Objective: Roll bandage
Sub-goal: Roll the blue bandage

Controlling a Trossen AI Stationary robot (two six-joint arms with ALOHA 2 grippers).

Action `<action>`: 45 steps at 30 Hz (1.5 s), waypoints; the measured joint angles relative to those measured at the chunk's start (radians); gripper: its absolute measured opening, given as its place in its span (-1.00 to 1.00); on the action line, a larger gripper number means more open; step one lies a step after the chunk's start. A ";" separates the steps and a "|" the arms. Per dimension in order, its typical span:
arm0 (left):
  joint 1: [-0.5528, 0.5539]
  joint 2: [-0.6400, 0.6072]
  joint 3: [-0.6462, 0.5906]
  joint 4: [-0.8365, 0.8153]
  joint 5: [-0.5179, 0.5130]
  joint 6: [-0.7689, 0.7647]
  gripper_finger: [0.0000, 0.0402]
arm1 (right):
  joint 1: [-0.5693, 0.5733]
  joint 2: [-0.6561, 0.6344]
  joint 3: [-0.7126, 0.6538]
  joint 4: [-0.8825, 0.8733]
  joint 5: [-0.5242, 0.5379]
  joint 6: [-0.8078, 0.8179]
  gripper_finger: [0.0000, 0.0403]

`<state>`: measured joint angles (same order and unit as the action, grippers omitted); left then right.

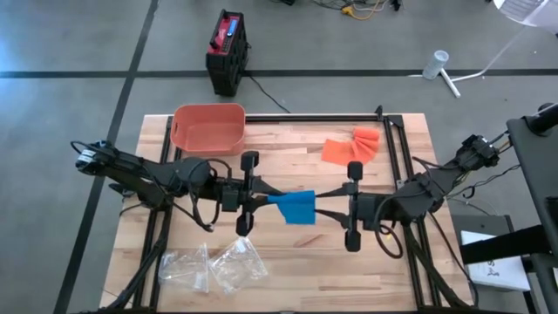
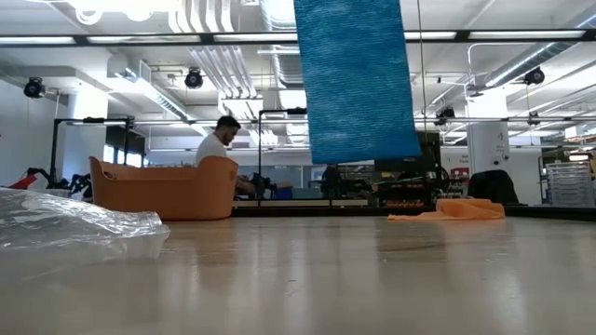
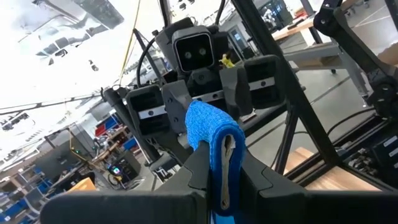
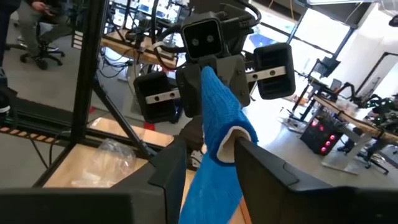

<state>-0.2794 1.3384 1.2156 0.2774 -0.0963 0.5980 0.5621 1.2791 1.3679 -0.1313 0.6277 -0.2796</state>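
Blue stretchy cloth bandage (image 1: 296, 207) is held up in the air over the middle of the wooden slatted surface (image 1: 288, 262), between both arms, not touching the wood. Low view shows a long flat length of it hanging straight down, lower edge clear of the surface.

Left hand (image 1: 258, 200): fingers pinched tight on one end of the bandage; left wrist view shows the fabric squeezed between them, w/ a small rounded wad sitting above the fingertips. Right hand (image 1: 324, 209): fingers partway apart w/ the blue fabric lying between them; right wrist view shows the cloth draped through the gap, loosely held at best; can't tell if it's a firm grip.

Progress, my read: early-to-mid. Only a small start of a roll at the held end; most of the strip hangs loose and unrolled. Left to do: wind the hanging length up, then set it down.

Elsewhere: orange plastic tub (image 1: 208, 128) at the far edge, crumpled orange cloth (image 1: 350, 146) beside it to the right, clear plastic bags (image 1: 214, 266) at the near edge, all untouched.
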 joint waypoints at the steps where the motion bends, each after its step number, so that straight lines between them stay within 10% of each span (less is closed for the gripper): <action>1: 0.000 0.000 0.000 0.001 0.000 0.000 -0.90 | 0.000 -0.001 0.000 0.002 0.000 0.000 -0.37; 23: 0.000 -0.002 -0.013 -0.046 -0.012 -0.082 -0.82 | -0.061 0.056 0.001 0.075 -0.082 -0.137 -0.92; 31: -0.034 -0.040 -0.019 -0.277 -0.285 -0.185 -0.33 | -0.057 0.040 0.000 0.019 -0.107 -0.278 -0.98; 45: -0.014 0.001 -0.164 0.093 -0.172 -0.272 0.33 | -0.061 0.027 0.000 0.014 -0.285 -0.269 -0.98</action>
<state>-0.2935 1.3389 1.0514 0.3707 -0.2683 0.3264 0.5011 1.3065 1.3682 -0.1175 0.3426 -0.5489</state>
